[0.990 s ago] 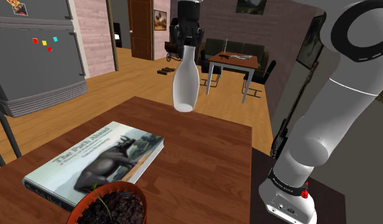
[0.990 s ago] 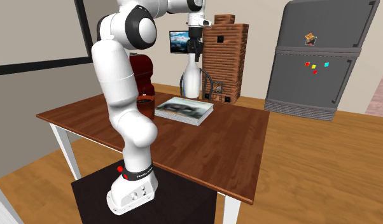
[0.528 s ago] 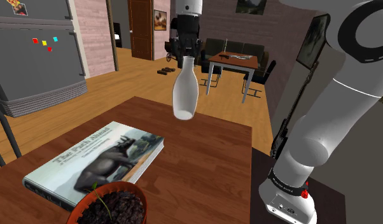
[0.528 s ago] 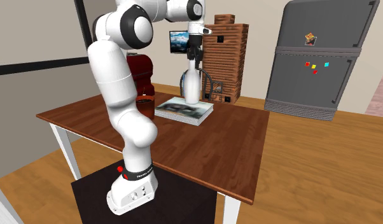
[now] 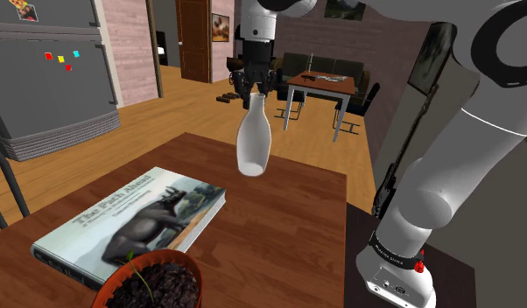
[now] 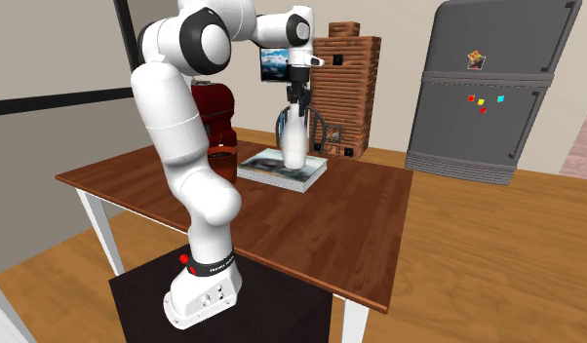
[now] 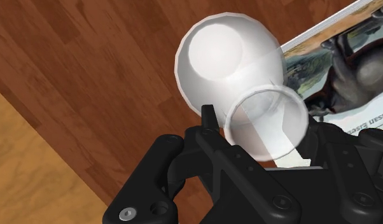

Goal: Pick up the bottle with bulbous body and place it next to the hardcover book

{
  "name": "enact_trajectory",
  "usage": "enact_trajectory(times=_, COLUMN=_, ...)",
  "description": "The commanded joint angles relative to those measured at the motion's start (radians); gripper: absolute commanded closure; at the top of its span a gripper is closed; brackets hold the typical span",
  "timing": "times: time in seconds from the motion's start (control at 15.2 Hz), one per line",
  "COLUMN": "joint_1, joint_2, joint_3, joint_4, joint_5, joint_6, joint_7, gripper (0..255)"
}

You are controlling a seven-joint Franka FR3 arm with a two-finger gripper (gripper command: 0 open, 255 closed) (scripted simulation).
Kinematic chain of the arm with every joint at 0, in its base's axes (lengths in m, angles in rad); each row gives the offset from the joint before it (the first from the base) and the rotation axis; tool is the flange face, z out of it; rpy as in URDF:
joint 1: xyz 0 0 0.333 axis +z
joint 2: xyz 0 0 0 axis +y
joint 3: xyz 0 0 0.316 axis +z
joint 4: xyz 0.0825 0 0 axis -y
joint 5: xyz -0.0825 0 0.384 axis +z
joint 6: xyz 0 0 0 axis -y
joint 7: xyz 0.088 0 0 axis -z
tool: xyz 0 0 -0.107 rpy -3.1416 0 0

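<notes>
While jaws clasp it, smooth bulbous bottle (image 5: 253, 145)

Shoulder and second exterior views behind the stand (image 6: 282, 292), sharing the table (image 6: 360, 224); wrist view close above.

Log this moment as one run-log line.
bottle: upright over table | hand: shut on its neck | book: flat on table, alongside

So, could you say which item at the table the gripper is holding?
The white bottle, clasped at its neck by the gripper; the book and plant pot sit free on the table.
</notes>
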Motion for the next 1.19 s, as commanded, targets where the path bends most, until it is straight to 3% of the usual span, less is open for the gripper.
enact_trajectory(times=0.0, joint_1=0.001, joint_2=-0.008, joint_3=0.0, joint_4=-0.036, joint_5=0.002, joint_6=0.029, joint_7=-0.002, gripper=255)
enact_trajectory(times=1.12, joint_1=0.004, joint_2=-0.009, joint_3=0.006, joint_4=-0.266, joint_5=0.006, joint_6=0.258, joint_7=-0.008, gripper=255)
